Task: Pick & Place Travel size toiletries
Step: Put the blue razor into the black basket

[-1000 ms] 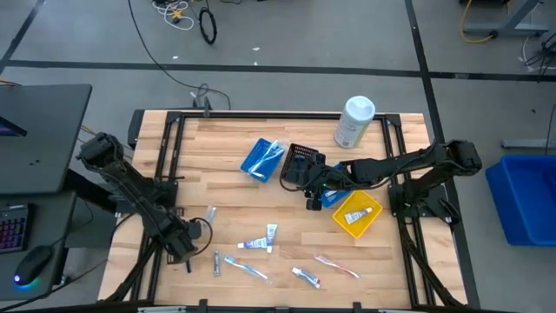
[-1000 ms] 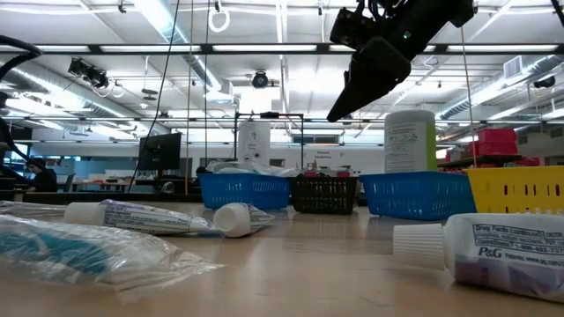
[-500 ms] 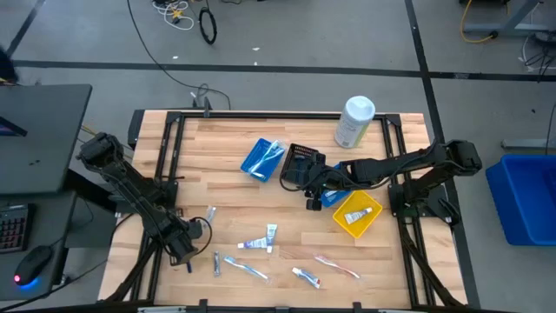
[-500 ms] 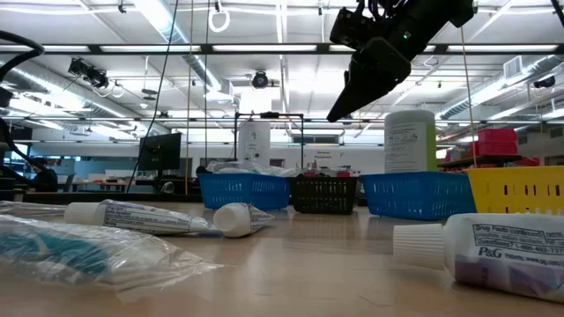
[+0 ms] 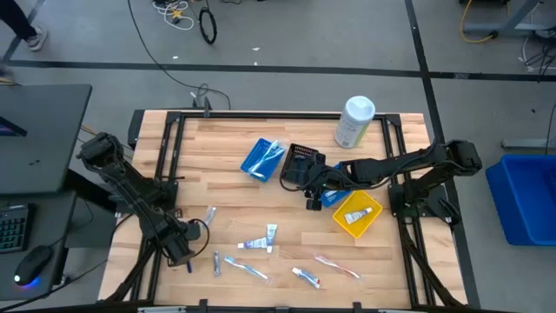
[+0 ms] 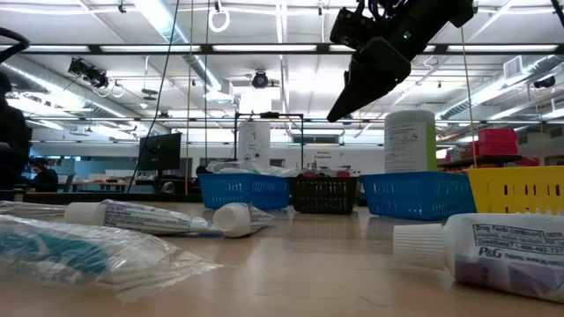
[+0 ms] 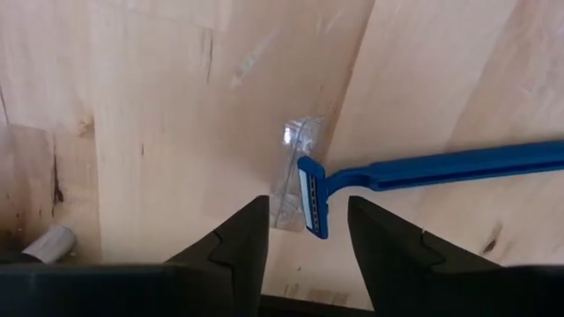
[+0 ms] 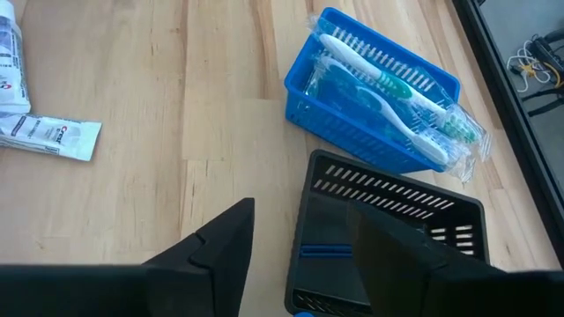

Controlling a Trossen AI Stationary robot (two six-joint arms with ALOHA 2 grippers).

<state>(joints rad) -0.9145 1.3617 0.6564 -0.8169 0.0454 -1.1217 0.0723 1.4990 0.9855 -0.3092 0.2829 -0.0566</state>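
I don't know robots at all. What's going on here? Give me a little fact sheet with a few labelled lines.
Left gripper: open, low over the near left of the table, just behind a blue razor's head
Blue razor: lying flat on the wood, not gripped
Right gripper: open, hovering over the black tray
Blue tray: holds wrapped toothbrushes
Yellow tray: holds one small item
Loose toiletries: scattered along the near edge
White canister: upright, far side

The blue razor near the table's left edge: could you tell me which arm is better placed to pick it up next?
Left. The left gripper is open right over the blue razor; the right gripper hangs by the black tray.
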